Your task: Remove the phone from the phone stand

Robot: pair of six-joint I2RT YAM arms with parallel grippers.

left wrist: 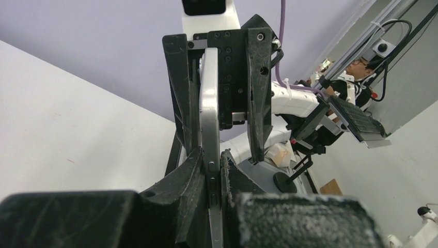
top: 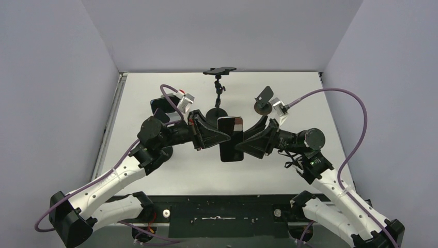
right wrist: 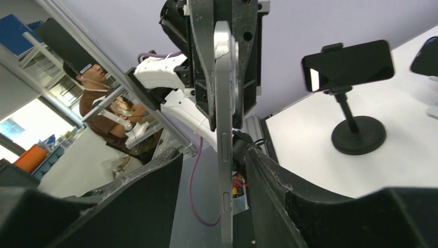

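From above, the phone (top: 231, 138) hangs in the air over the middle of the table (top: 181, 173), on none of the stands, with the two arms meeting at it. The left claw (top: 214, 137) has its left edge and the right claw (top: 247, 144) reaches around its right edge. A far stand (top: 216, 112) at the middle of the far edge carries a second phone (top: 219, 70). A right stand (top: 262, 103) near the far right corner looks empty.

In the left wrist view the phone (left wrist: 209, 119) is seen edge-on. The left claw (left wrist: 213, 166) is nearly shut and pinches it tight between both fingers. Beyond it, the right claw's fingers (left wrist: 258, 93) straddle the phone, with a gap on at least one side.

In the right wrist view the phone (right wrist: 224, 129) stands edge-on inside the right claw (right wrist: 217, 160), which is about half open, with clear space on either side of the phone, so it grips nothing. The left claw (right wrist: 224, 62) clamps the far end. A left-side stand (right wrist: 357, 135) and another phone (right wrist: 348, 64) sit behind, to the right.

By my reading the lift off the stand is done and the step in hand is a handover from left to right. Next, the right claw has to shut squarely on the phone's flat faces. The left should let go only once that grip is firm, or the phone could slip and drop to the table.
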